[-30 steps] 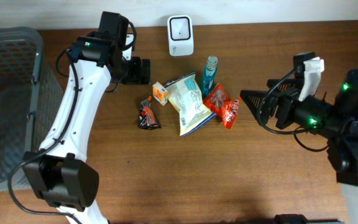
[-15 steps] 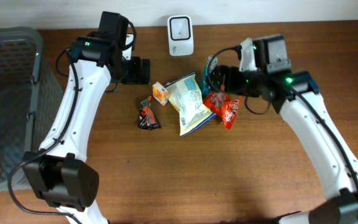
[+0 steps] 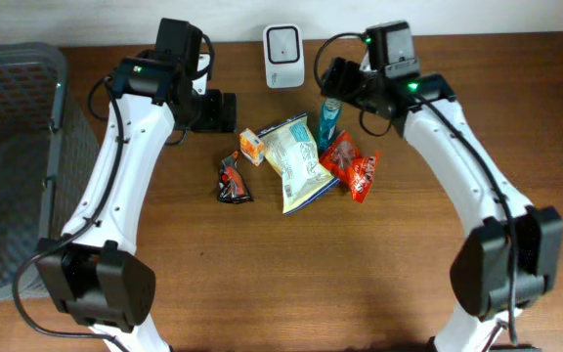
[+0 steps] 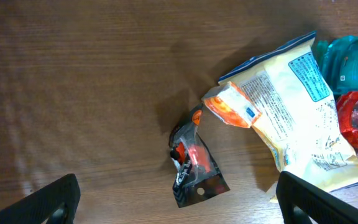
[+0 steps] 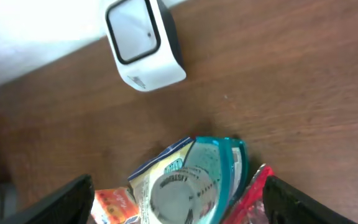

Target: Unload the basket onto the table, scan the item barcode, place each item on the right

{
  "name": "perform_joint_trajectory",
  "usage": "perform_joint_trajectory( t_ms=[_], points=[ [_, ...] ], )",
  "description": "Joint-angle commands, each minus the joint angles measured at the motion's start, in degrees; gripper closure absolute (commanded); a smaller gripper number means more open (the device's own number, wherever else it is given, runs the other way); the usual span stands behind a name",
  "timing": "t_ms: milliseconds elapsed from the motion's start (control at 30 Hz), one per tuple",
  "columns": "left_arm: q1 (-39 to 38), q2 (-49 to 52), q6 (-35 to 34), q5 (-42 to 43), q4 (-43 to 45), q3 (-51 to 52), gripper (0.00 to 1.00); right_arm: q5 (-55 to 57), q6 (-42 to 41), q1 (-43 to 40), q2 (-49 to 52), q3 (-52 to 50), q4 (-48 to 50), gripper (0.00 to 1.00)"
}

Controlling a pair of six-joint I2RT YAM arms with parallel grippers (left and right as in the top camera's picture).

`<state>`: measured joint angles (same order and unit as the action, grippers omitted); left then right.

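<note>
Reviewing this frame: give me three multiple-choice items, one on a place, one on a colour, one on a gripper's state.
1. Where does the barcode scanner stand on the table?
A. at the far edge, beyond the items
B. at the near edge
C. at the right edge

2. What colour is the bottle?
A. red
B. blue
C. black

3. How is the right gripper?
A. shut on the bottle
B. shut, empty
C. open, over the bottle

Answers:
1. A: the overhead view shows it by the back edge.
2. B: its body is blue in every view.
3. C: the right wrist view shows the fingers wide apart, with the bottle's cap between them and untouched.
</note>
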<state>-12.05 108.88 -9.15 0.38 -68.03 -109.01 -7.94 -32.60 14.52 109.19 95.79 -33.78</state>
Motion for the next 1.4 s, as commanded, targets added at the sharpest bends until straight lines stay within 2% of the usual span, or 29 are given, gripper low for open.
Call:
perform_joint_trajectory(
  t_ms=[0,233,300,400,600,933,967,1033,1067,1100,1233,1367],
  points=[
    [0.2,0.1,0.9,-0.4,0.0,0.1,0.01,0.9,-0.9,1.0,2.7,1.3,1.8,0.18],
    [0.2,0.1,0.9,-0.4,0.0,0.1,0.01,3.3,-0.9,1.3,5.7,1.3,2.3,0.4],
    [0.2,0.1,0.9,-0.4,0.0,0.1,0.01,4.4,-0.8,1.2,5.7,1.3,1.7,0.41],
    [0.2,0.1,0.9,-0.4,0.0,0.1,0.01,7.4,0.0,1.2,5.7,1.3,-0.3,0.49],
    [0.2,0.1,0.9,-0.4,0.0,0.1,0.01,13.2,2.4,0.9,5.7,1.3,-8.6,0.53],
    [0.2,0.1,0.9,-0.4,0.0,0.1,0.01,13.6,8.6,-3.0,5.7,1.3,-25.7,0.51],
    [0.2,0.1,0.9,-0.4,0.0,0.1,0.01,13.6,8.6,-3.0,5.7,1.3,-27.6,0.44],
    [0.2,0.1,0.9,-0.4,0.0,0.1,0.01,13.7,8.9,-3.0,5.7,1.3,-28.8,0.4],
    [0.2,0.1,0.9,-0.4,0.0,0.1,0.01,14.1,10.3,-3.0,5.7,1.3,-29.1,0.32],
    [0.2,0.1,0.9,-0.4,0.0,0.1,0.01,14.6,11.0,-3.1,5.7,1.3,-29.3,0.29],
    [0.2,0.1,0.9,-0.4,0.0,0.1,0.01,15.8,14.7,-3.1,5.7,1.5,-30.0,0.21],
    [0.2,0.1,0.9,-0.4,0.0,0.1,0.01,15.7,17.6,-4.1,5.7,2.2,-31.7,0.19]
  ],
)
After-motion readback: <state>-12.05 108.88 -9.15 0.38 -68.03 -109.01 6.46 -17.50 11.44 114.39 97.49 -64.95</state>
